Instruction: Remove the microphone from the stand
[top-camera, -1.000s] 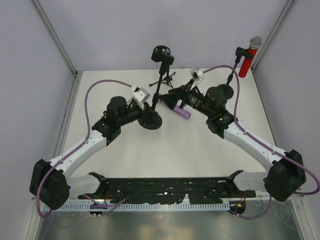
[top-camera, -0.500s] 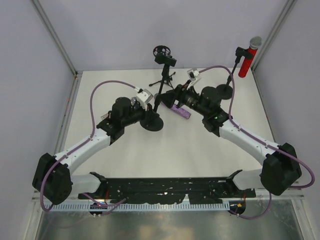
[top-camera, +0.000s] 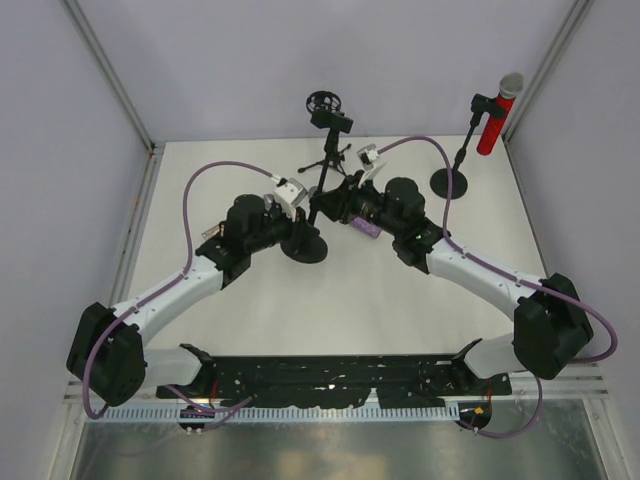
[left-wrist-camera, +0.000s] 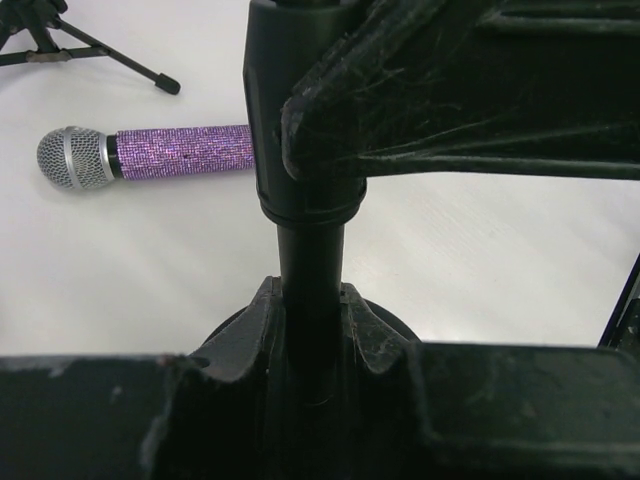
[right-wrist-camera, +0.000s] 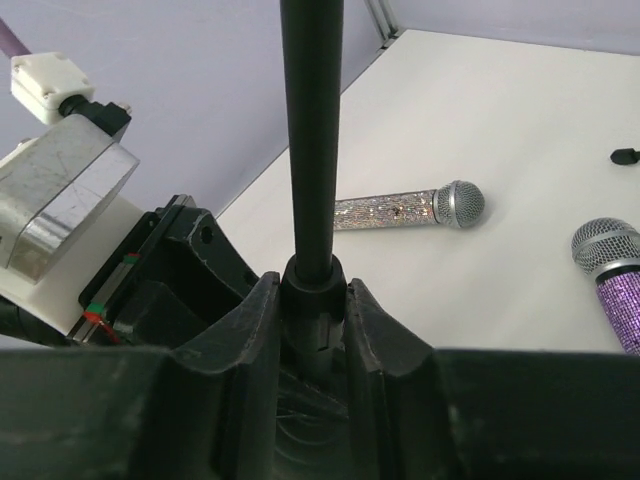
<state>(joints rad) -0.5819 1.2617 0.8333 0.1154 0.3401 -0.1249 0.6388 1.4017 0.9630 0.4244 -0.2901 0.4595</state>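
Note:
A red microphone (top-camera: 491, 124) with a grey head sits in the clip of a thin stand (top-camera: 451, 181) at the far right, away from both grippers. In the middle stands a second black stand (top-camera: 303, 243) with a round base and an empty clip (top-camera: 322, 102) on top. My left gripper (top-camera: 298, 226) (left-wrist-camera: 310, 300) is shut on its pole (left-wrist-camera: 310, 255) just above the base. From the other side, my right gripper (top-camera: 322, 207) (right-wrist-camera: 313, 295) is shut on the pole's collar (right-wrist-camera: 312, 282), slightly higher.
A purple glitter microphone (left-wrist-camera: 150, 155) (top-camera: 367, 227) lies on the table behind the middle stand. A silver glitter microphone (right-wrist-camera: 400, 210) lies nearby. A small tripod (top-camera: 331, 160) stands at the back. The enclosure walls close in on three sides.
My right gripper has moved left to the middle stand's pole and closed on it. My left gripper has kept its grip low on the pole, shifting slightly right.

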